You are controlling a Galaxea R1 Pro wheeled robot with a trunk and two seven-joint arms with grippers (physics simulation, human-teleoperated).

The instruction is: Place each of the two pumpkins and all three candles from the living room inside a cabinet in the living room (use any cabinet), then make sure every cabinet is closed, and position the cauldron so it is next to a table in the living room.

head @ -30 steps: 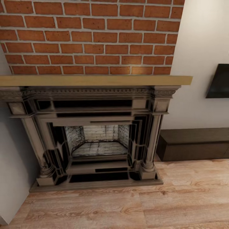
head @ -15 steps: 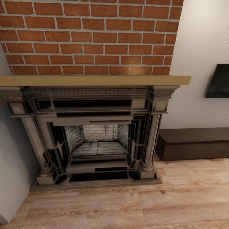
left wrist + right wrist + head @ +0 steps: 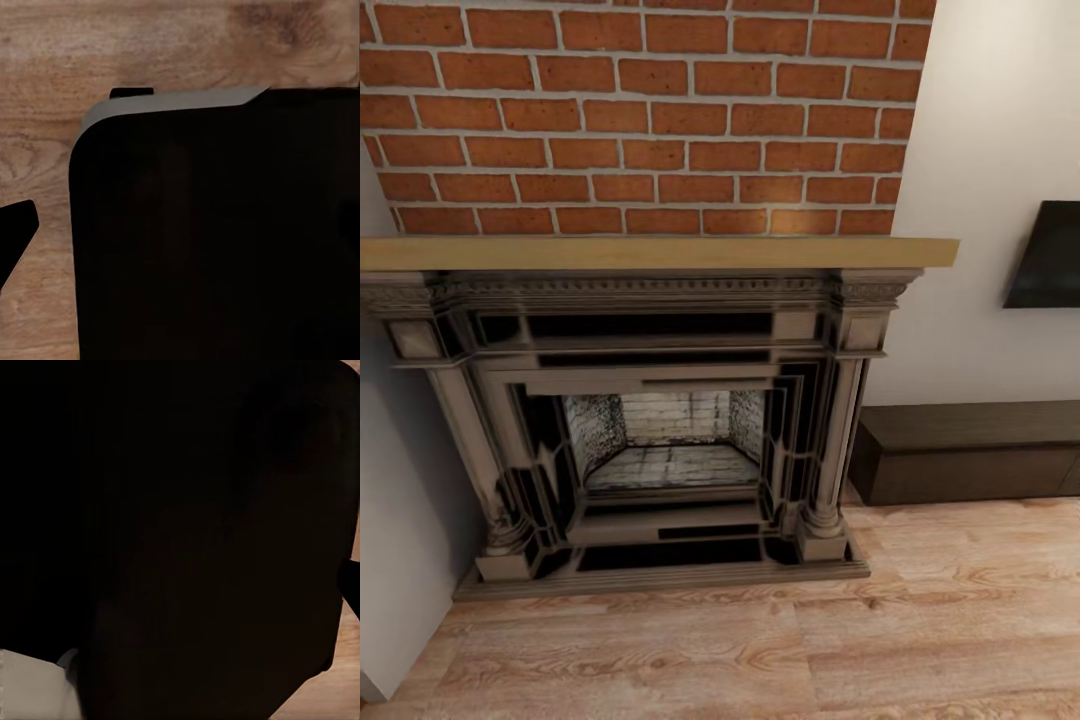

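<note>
While the robot faces the grey carved-stone fireplace (image 3: pixel 650 420), the long low dark brown wooden cabinet (image 3: pixel 970 450) sits closed off right, so it looks mid-transit; gripper states can't be told.

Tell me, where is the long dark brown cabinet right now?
In the head view, the cabinet sits low on the wooden floor at the right, against the pale wall, right beside the fireplace and under the dark screen.
</note>
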